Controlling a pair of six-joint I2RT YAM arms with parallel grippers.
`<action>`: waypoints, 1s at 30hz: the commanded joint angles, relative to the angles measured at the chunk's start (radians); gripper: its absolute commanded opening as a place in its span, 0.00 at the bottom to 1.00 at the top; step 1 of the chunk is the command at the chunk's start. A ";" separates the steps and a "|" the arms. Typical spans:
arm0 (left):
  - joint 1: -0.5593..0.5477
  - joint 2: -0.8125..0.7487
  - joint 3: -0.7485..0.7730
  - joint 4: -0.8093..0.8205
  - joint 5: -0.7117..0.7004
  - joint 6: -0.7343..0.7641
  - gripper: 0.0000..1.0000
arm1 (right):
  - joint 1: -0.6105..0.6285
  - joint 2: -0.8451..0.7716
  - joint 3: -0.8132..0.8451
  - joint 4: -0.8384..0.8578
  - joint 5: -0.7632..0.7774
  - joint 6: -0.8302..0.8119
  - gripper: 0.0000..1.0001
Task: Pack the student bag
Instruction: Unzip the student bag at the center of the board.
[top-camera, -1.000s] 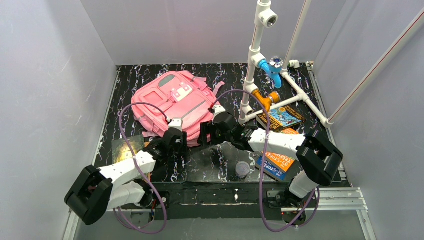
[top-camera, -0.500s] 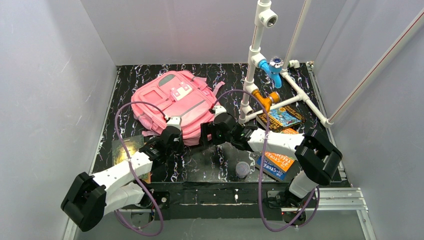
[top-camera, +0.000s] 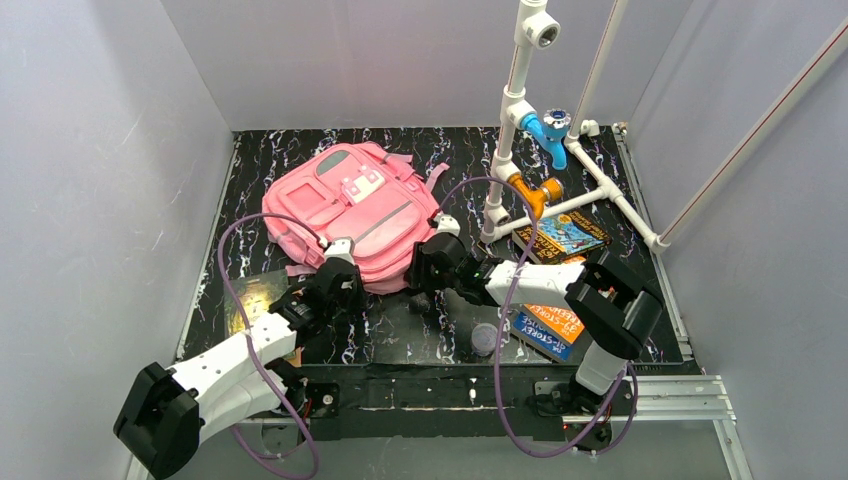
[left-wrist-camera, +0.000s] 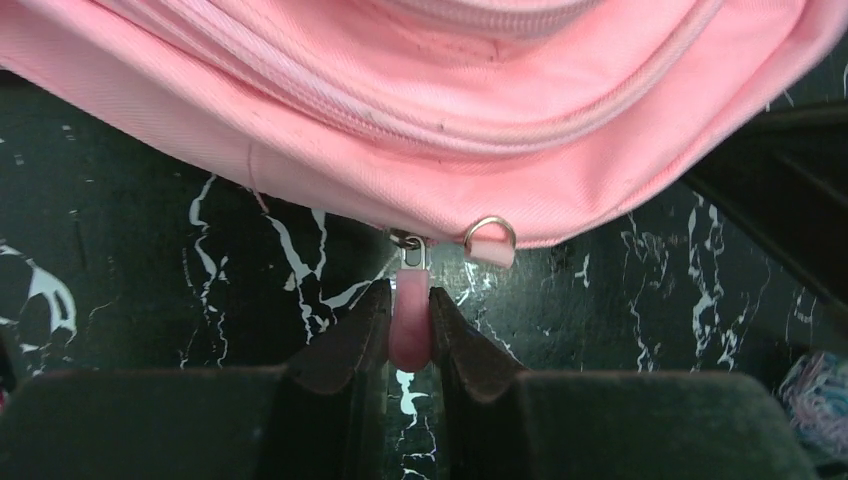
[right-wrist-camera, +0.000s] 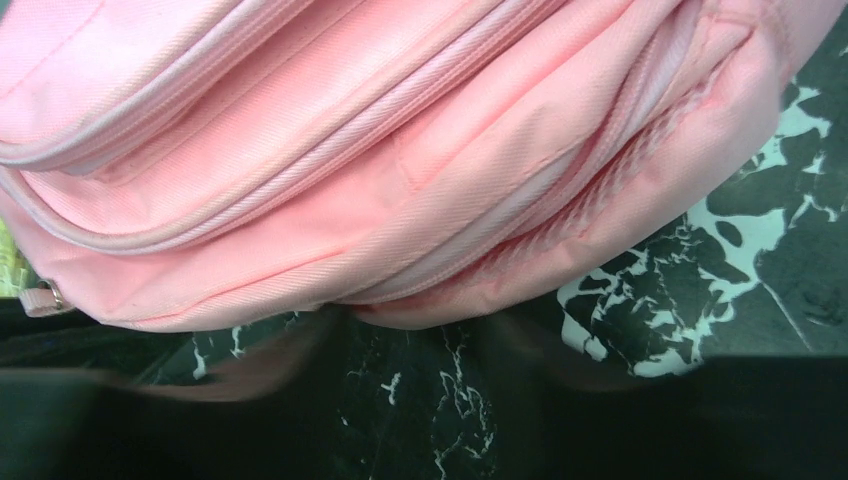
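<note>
Pink student bag (top-camera: 345, 205) seems soft, so we pinch its zipper pull (left-wrist-camera: 410, 335) with left gripper (left-wrist-camera: 408, 297); right gripper (right-wrist-camera: 405, 345) gapes.

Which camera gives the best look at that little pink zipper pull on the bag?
Left wrist view: the zipper pull sits up close, pinched in the left gripper. In the top view it cannot be made out at the edge of the bag. The right wrist view shows the bag but not the pull.
</note>
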 joint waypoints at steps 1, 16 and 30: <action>0.008 0.033 0.110 -0.193 -0.187 -0.085 0.00 | -0.024 0.020 0.001 0.083 0.202 -0.006 0.14; 0.474 0.204 0.321 -0.395 -0.170 -0.070 0.00 | -0.009 -0.005 -0.031 -0.013 0.361 -0.139 0.01; 0.574 0.510 0.515 -0.254 0.045 0.076 0.00 | 0.107 -0.077 -0.014 -0.013 0.152 -0.331 0.49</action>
